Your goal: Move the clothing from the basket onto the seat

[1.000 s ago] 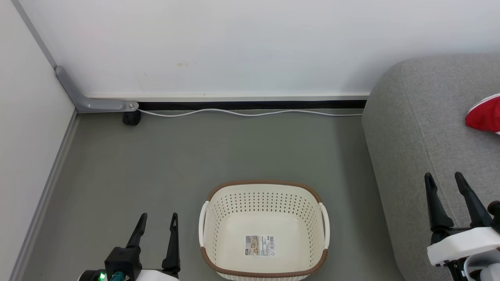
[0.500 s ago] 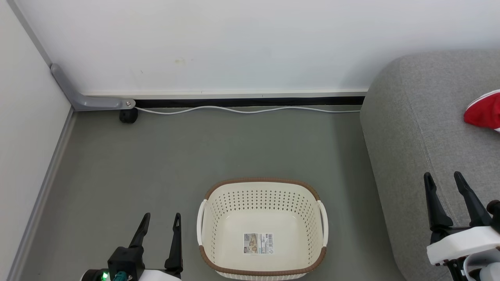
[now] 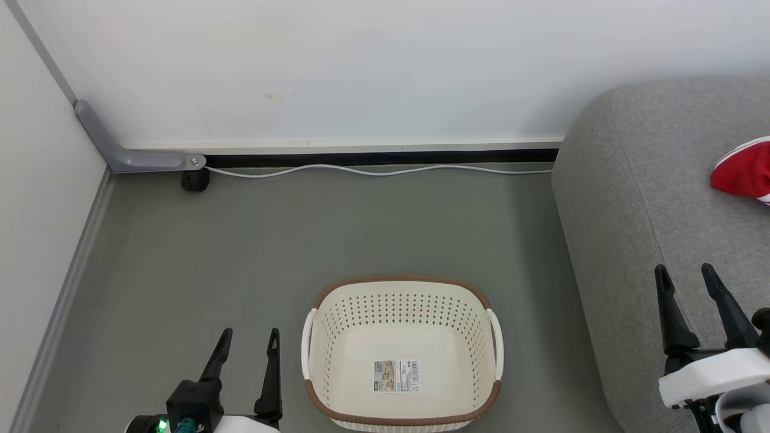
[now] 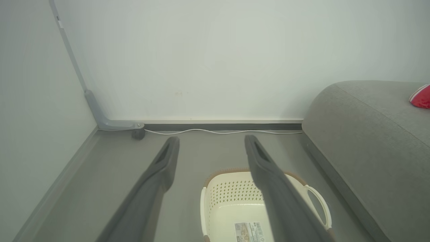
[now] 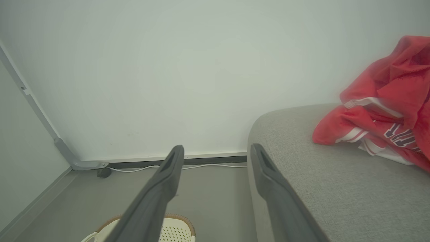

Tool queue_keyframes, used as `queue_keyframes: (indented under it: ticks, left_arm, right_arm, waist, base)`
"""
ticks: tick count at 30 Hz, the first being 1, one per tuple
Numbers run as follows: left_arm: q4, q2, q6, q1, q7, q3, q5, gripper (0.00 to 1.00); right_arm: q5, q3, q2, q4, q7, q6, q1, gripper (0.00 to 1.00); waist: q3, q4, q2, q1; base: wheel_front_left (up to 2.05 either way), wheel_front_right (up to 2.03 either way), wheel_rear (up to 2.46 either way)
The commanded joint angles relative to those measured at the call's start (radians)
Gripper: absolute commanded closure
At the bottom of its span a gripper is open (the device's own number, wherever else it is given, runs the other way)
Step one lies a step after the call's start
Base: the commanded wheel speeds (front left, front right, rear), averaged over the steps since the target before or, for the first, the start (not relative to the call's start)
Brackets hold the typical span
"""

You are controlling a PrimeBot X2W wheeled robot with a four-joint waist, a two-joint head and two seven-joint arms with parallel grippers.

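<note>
One perforated oval plastic basket (image 3: 402,313)

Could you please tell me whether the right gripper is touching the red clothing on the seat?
Apart. The right wrist view shows bare grey seat between the open right gripper and the heaped clothing.

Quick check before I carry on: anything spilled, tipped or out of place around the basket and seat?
Nothing stands out. The basket sits upright on the floor, just its paper label inside. The clothing lies in a crumpled heap on the seat. The left gripper and right gripper are open, holding nothing.
</note>
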Motion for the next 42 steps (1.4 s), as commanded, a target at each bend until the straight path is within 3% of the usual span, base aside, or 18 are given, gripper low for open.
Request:
queue_keyframes:
  ticks: [1, 13, 14, 19, 26, 30, 42]
  left_arm:
    - [-0.025, 0.003, 0.013, -0.049, -0.006, 0.029, -0.014, 0.0]
    - [-0.026, 0.003, 0.01, -0.045, -0.006, 0.042, -0.039, 0.0]
    - [-0.025, 0.003, 0.005, -0.044, -0.006, 0.043, -0.049, 1.0]
    - [0.042, -0.004, 0.003, 0.015, 0.0, 0.003, -0.044, 1.0]
    - [0.037, -0.002, -0.009, 0.008, 0.019, 0.017, -0.123, 1.0]
    - [0.037, 0.0, -0.016, 0.003, 0.03, 0.025, -0.168, 1.0]
    - [0.034, 0.003, -0.039, -0.015, 0.065, 0.052, -0.312, 1.0]
  right_arm:
    - [-0.002, 0.015, -0.019, -0.026, -0.006, 0.003, -0.025, 0.0]
    - [-0.005, 0.026, -0.019, -0.017, -0.006, 0.003, -0.023, 0.0]
    - [-0.005, 0.028, -0.018, -0.017, -0.006, 0.003, -0.024, 1.0]
    - [0.002, 0.022, 0.031, 0.038, 0.001, 0.0, 0.026, 1.0]
    - [0.07, 0.011, 0.04, 0.031, 0.022, 0.0, 0.026, 1.0]
    - [0.109, 0.005, 0.045, 0.029, 0.033, 0.0, 0.026, 1.0]
    - [0.235, -0.015, 0.061, 0.019, 0.072, 0.0, 0.022, 1.0]
  waist:
    - [-0.001, -0.001, -0.0001, 0.0]
    - [-0.012, -0.006, -0.0001, 0.0]
    - [-0.012, -0.007, -0.0001, 0.0]
    - [-0.013, -0.007, -0.0001, 0.0]
    - [-0.017, -0.007, -0.0001, 0.0023]
    - [-0.017, -0.006, -0.0001, 0.0002]
    - [-0.02, -0.006, -0.0001, 0.0]
  base:
    - [0.0, 0.0, 0.0]
    - [0.0, 0.0, 0.0]
    - [0.0, 0.0, 0.0]
    - [0.0, 0.0, 0.0]
    - [0.0, 0.0, 0.0]
    - [0.0, 0.0, 0.0]
    - [0.0, 0.0, 0.0]
